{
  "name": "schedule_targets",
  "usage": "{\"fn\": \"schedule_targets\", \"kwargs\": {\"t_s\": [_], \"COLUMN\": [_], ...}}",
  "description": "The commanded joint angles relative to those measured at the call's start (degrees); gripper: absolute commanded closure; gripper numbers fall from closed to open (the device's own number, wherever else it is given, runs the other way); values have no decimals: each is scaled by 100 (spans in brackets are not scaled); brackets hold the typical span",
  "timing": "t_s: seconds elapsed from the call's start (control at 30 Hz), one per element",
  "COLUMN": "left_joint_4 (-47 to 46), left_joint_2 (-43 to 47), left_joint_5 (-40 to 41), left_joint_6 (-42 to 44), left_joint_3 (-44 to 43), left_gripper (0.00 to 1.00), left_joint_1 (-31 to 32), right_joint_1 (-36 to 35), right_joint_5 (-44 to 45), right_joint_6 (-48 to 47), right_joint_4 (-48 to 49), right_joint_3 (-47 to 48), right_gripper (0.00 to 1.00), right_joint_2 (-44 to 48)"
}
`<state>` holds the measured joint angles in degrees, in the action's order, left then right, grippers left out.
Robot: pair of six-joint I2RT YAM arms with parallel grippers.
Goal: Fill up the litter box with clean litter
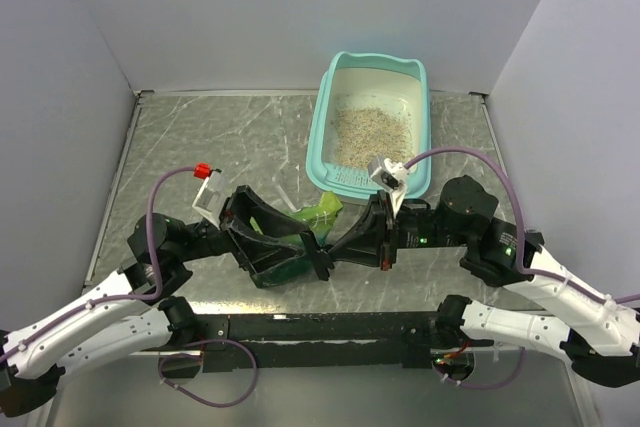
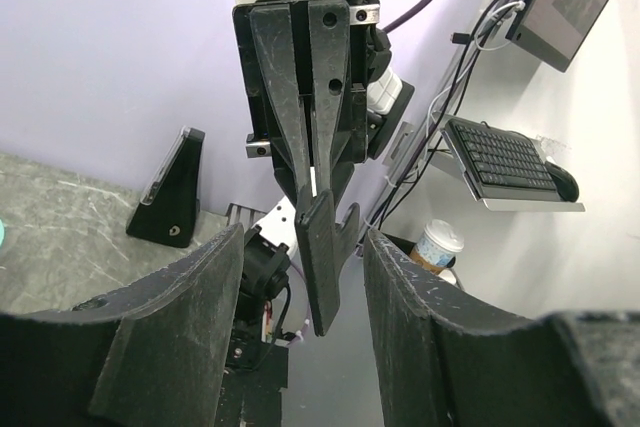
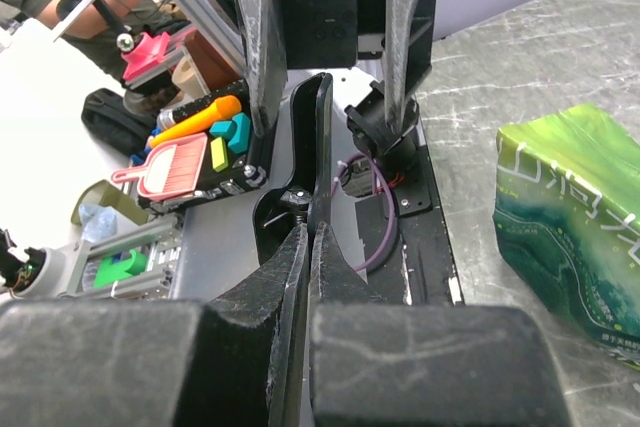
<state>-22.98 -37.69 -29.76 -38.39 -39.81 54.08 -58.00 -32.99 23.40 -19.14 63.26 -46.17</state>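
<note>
Litter box (image 1: 375,57), far side, just right of middle: thin litter (image 1: 370,132) layer, more likely needed. Left claw (image 2: 305,247) wide; right claw (image 3: 308,237) closed on a thin black object.

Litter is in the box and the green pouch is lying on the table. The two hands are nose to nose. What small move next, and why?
Probably close the left hand on the black object. The right hand is shut on that thin object, and it pokes between the open fingers of the left hand. The green pouch lies beside them, held by neither.
</note>
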Motion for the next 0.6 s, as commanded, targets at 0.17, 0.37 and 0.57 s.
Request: {"fn": "schedule_targets", "kwargs": {"t_s": [0.17, 0.37, 0.57], "left_joint_4": [-268, -409, -523], "left_joint_2": [-98, -115, -133], "left_joint_5": [-21, -65, -162], "left_joint_6": [16, -2, -2], "left_joint_3": [-114, -88, -53], "left_gripper": [53, 63, 85], "left_joint_1": [-21, -12, -12], "right_joint_1": [-28, -45, -54], "right_joint_5": [-181, -322, -296], "right_joint_6": [77, 103, 104], "right_joint_4": [551, 657, 552], "right_joint_3": [46, -24, -7], "right_gripper": [100, 100, 100], "right_joint_2": [-102, -120, -164]}}
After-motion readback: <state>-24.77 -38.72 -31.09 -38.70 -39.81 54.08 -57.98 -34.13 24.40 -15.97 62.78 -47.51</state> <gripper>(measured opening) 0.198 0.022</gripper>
